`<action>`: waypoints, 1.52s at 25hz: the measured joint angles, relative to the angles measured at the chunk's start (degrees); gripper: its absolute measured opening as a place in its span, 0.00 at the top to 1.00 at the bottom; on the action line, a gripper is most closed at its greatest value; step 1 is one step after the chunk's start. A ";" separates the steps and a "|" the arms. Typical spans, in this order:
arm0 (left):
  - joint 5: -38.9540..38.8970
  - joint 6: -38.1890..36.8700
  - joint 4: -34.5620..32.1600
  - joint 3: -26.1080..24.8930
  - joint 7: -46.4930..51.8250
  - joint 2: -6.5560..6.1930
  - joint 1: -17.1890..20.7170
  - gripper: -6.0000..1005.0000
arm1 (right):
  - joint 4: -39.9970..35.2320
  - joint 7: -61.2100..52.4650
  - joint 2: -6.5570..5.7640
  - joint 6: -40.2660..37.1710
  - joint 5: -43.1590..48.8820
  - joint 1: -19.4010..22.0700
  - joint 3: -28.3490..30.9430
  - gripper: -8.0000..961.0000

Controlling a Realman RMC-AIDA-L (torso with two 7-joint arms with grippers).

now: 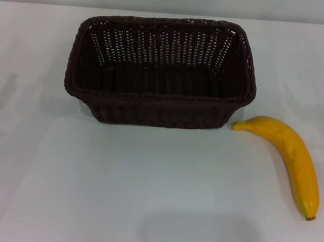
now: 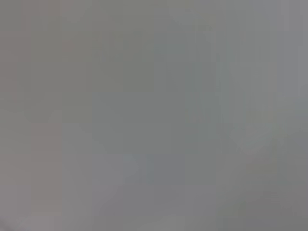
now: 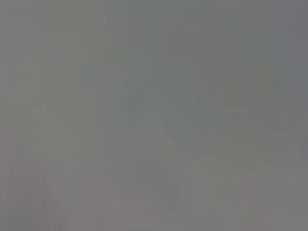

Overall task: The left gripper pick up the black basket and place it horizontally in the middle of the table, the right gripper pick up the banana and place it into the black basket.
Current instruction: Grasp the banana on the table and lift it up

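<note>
- You see the black basket (image 1: 161, 70), a rectangular dark brown-black woven wicker basket with a braided rim and open-weave slatted walls, standing upright on its base in the head view, its long sides running left to right.
- It sits toward twelve o'clock from the middle of the view, roughly centred side to side, and its floor holds nothing.
- Its far wall lets the pale surface show through the gaps in the weave; its near wall is a solid dark band.
- At about four o'clock from the basket you find the banana (image 1: 288, 156), a single curved, glossy yellow-orange fruit with a small dark tip, lying flat on the surface outside the basket.
- One end of the banana lies just beside the basket's near right corner; whether the two touch you cannot tell. The fruit curves away toward five o'clock, and its dark tip is the end nearest the robot.
- Both things rest on the table (image 1: 89, 188), a plain, smooth white tabletop that fills the view.
- A soft grey shadow lies on the table at six o'clock from the basket.
- Neither the left gripper nor the right gripper shows in any view, so you cannot tell how their fingers stand.
- Both wrist views give you only a flat, featureless grey field.
</note>
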State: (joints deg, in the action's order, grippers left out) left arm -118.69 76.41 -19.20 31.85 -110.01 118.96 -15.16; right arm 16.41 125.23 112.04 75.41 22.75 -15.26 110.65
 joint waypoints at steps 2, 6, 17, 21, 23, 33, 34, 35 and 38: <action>-4.13 1.60 2.99 -0.02 -7.05 0.04 0.07 0.14 | 0.85 -7.01 -2.36 1.44 5.85 0.71 -0.04 0.10; -8.38 1.72 5.86 -0.04 -14.53 0.05 -0.16 0.14 | 6.02 -19.69 -7.86 5.58 22.27 1.10 -0.02 0.11; -8.05 -6.10 6.66 0.59 -17.49 -0.17 -3.01 0.14 | 41.10 -54.39 -6.28 2.81 71.73 0.98 8.17 0.11; -8.05 -6.28 6.68 0.57 -18.56 -0.16 -3.00 0.14 | 60.65 -68.23 -0.36 4.95 91.80 1.04 12.91 0.12; -8.04 -6.35 6.70 0.58 -18.57 -0.12 -3.00 0.14 | 68.97 -74.14 2.11 7.39 99.31 0.75 12.87 0.13; -8.09 -6.42 6.72 0.51 -18.33 0.06 -3.00 0.14 | 86.69 -102.69 2.81 9.46 118.19 -0.98 -10.95 0.16; -8.10 -6.40 6.72 0.54 -18.31 0.06 -3.04 0.14 | 86.73 -104.05 2.86 9.22 118.65 -1.32 -12.43 0.16; -8.10 -6.40 6.72 0.56 -18.31 0.06 -3.11 0.14 | 86.77 -105.55 2.89 8.69 119.83 -1.59 -14.50 0.16; -8.12 -6.39 6.72 0.60 -18.31 0.06 -3.49 0.14 | 86.41 -110.71 2.95 6.21 126.86 -1.84 -21.04 0.17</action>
State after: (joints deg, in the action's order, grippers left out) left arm -126.81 70.02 -12.48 32.46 -128.31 119.01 -18.65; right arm 102.82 14.52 114.99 81.62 149.61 -17.10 89.61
